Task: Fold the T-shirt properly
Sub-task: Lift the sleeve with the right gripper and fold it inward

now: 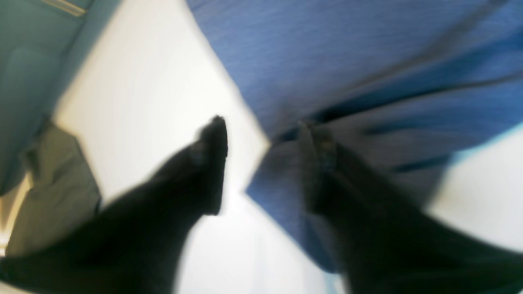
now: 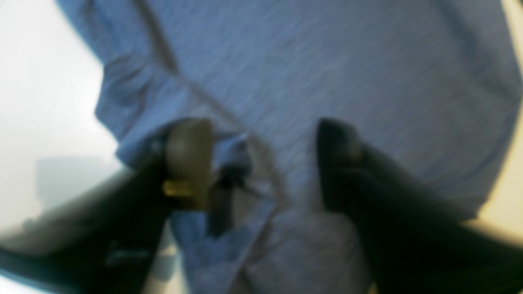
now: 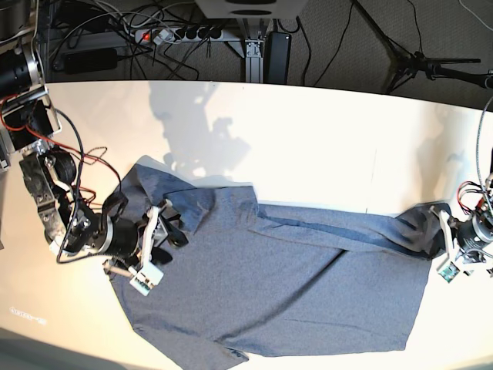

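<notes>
The blue-grey T-shirt [image 3: 285, 285] lies spread on the white table [image 3: 323, 146], plain side up, with a long fold across its upper part. My right gripper [image 3: 166, 225] is at the shirt's left side in the base view. In the right wrist view its fingers [image 2: 188, 159] stand apart over the cloth [image 2: 327, 61], open, with a small bunch of fabric beside one finger. My left gripper [image 3: 444, 235] is at the shirt's right edge. In the left wrist view it [image 1: 265, 163] is open, one finger on the cloth [image 1: 367, 61] and the other over bare table.
Behind the table's far edge are a power strip [image 3: 177, 34], cables and a dark box [image 3: 277, 50]. A tripod [image 3: 416, 58] stands at the back right. The shirt's near sleeve reaches close to the table's front edge [image 3: 77, 343].
</notes>
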Available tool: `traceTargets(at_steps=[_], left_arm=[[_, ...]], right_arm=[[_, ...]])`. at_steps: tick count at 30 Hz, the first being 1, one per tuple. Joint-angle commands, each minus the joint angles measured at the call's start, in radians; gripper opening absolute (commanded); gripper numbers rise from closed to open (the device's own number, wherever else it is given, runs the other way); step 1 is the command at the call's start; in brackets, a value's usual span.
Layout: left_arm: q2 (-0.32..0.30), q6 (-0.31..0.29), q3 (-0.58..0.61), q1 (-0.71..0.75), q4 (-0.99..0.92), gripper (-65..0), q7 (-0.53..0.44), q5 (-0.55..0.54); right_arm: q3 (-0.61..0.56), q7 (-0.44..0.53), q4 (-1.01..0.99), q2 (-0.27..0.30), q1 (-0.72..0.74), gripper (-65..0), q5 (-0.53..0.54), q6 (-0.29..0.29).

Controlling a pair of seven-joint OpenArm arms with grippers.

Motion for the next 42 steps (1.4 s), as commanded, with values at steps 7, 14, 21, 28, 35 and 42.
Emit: traceTargets(at_steps=[7, 14, 21, 28, 35, 42], left_arm=[[-0.008, 0.024, -0.012, 0.024, 0.054, -65.0, -0.014, 0.043], [-0.002, 0.027, -0.012, 0.029, 0.039, -65.0, -0.026, 0.043], [0.008, 0.024, -0.012, 0.029, -0.095, -65.0, -0.136, 0.043], [0.077, -0.034, -0.012, 0.029, -0.190, -65.0, -0.161, 0.043], [0.103, -0.033, -0.012, 0.029, -0.259, -65.0, -0.229, 0.043], [0.105, -0.028, -0.012, 0.029, -0.312, -65.0, -0.274, 0.142]], right_arm=[[0.014, -0.013, 0.029, 0.012, -0.077, -65.0, 0.013, 0.027], [0.023, -0.038, 0.029, 0.014, -0.120, -65.0, 0.014, 0.027], [0.023, -0.076, 0.029, 0.017, -0.120, -65.0, 0.014, 0.027], [0.023, -0.080, 0.029, 0.018, -0.129, -65.0, 0.013, 0.026], [0.024, -0.079, 0.027, 0.018, -0.195, -65.0, -0.006, 0.026], [0.024, -0.076, 0.027, 0.041, -0.200, -65.0, -0.020, 0.023]])
